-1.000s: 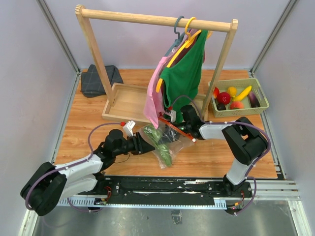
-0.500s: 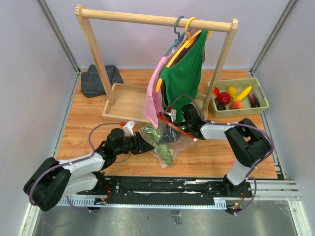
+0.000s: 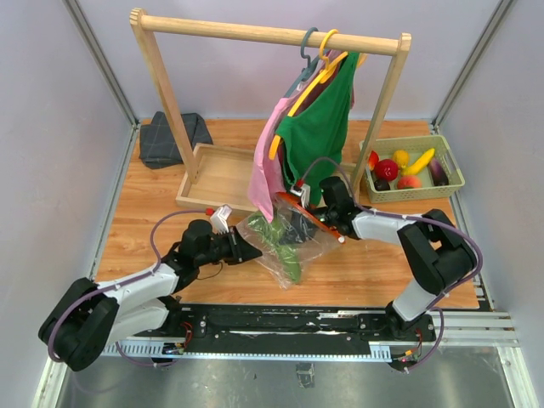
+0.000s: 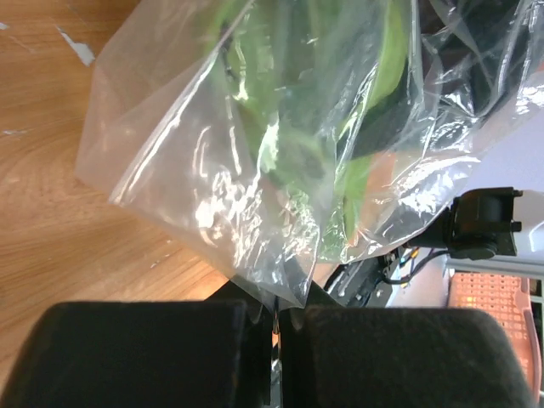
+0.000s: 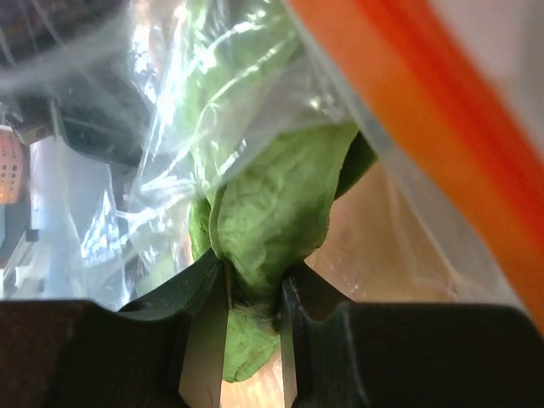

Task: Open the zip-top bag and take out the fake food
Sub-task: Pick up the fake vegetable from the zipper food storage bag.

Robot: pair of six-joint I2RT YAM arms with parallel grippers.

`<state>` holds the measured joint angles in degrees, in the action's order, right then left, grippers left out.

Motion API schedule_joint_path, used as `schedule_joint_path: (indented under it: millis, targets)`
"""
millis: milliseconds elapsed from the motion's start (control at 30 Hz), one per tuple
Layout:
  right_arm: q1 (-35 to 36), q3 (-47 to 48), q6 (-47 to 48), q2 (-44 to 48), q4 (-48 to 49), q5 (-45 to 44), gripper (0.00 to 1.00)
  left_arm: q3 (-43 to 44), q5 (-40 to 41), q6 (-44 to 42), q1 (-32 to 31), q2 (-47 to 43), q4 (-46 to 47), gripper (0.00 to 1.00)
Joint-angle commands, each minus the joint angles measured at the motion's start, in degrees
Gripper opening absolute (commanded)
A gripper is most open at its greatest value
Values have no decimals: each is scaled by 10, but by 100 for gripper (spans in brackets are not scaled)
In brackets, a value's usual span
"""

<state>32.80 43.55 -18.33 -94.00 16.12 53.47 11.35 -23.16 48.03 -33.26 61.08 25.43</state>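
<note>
The zip-top bag [image 3: 285, 244] lies near the middle of the worktop [image 3: 153, 200], a little toward 6 o'clock, crumpled and partly lifted between the two arms. Its orange-red zip strip [image 3: 308, 218] slants along the edge at the bag's 2 o'clock side. The left pincer [image 3: 247, 252] reaches in from 8 o'clock. In the left wrist view the left pincer [image 4: 276, 361] has its dark pads pressed together on a thin fold at the bag's lower edge, with clear plastic [image 4: 212, 161] fanning out above them. The right pincer [image 3: 304, 223] comes in from 3 o'clock at the zip end. In the right wrist view the right pincer [image 5: 253, 336] is pinching a green leafy piece [image 5: 272, 212] between its two fingers [image 5: 202, 340]. Whether plastic lies between fingers and leaf cannot be told. The zip strip [image 5: 442, 102] crosses that view's upper right corner. More green shows through the bag from above, reaching toward its 6 o'clock tip. At 2 o'clock on the worktop stands an olive basket [image 3: 411, 140] with other fake food in it: a red round fruit [image 3: 387, 168], a yellow banana [image 3: 421, 160], a purple eggplant [image 3: 438, 172] and a peach [image 3: 410, 181]. Toward 12 o'clock stands a wooden rack [image 3: 255, 34] with a green garment [image 3: 319, 136] and a pink garment [image 3: 268, 166] on hangers. A wooden tray [image 3: 217, 174] lies at its foot, and a dark folded cloth [image 3: 172, 138] sits at 10 o'clock.
</note>
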Motion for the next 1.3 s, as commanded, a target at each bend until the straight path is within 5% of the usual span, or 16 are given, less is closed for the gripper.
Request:
schedule_joint_path:
  millis: [0,567,1267]
  targets:
    - [-31,7,27,28,-11,13,11,-5,23,-33,20,-34,-58,0]
    - [-79,-12,3,56,43,62,10,6,65,-73,42,-103,-177,0]
    - [-106,-32,5,88,71,135,6,-28,110,-54,54,-168,-208,0]
